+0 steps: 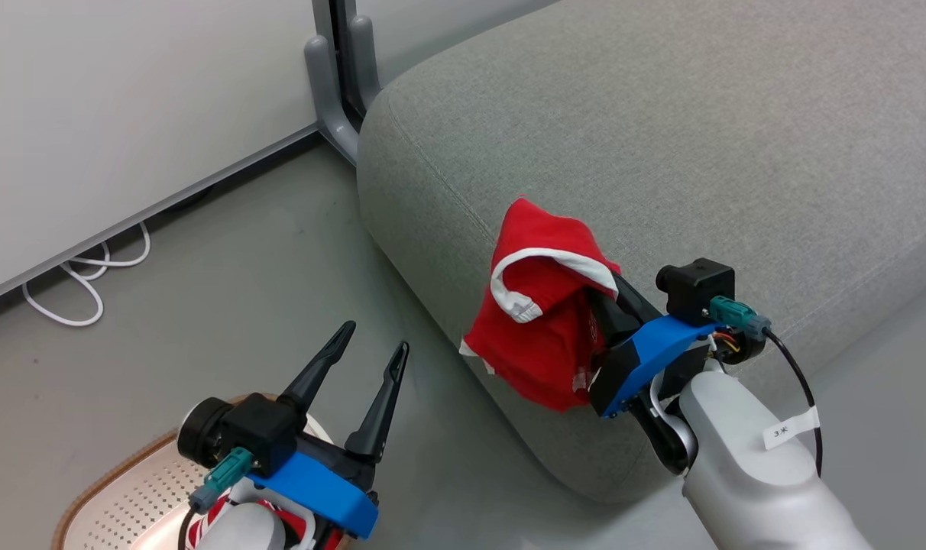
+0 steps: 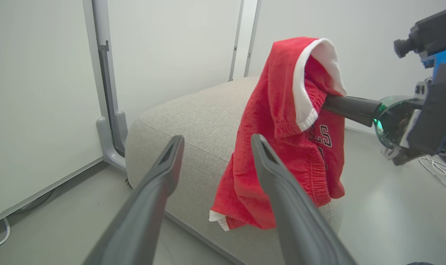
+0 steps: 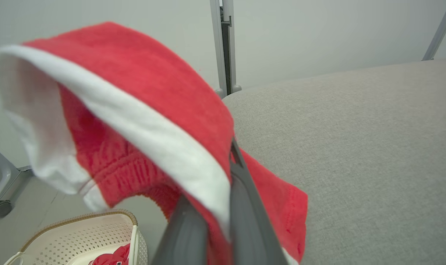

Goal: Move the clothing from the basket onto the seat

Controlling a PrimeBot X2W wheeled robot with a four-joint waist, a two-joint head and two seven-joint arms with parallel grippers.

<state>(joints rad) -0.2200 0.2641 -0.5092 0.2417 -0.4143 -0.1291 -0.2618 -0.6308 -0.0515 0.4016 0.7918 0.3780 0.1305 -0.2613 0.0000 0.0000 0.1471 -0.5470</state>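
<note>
One pair of red shorts [image 1: 543, 328] with white trim is pinched tight in the right claw [image 1: 620, 298], whose fingers are buried in the cloth. The shorts are held up in the air at the rounded near edge of the grey seat [image 1: 662, 137]; whether the seat is touched cannot be told. Black-and-white letters can be seen on the cloth in the left wrist view. The left claw [image 1: 375, 338] is spread wide with nothing in it. It is held above the basket [image 1: 89, 489], which is set on the floor [image 1: 241, 267] near the seat. More red cloth [image 3: 112, 257] is seen inside the basket. A white cable [image 1: 89, 283] is laid by the wall.
</note>
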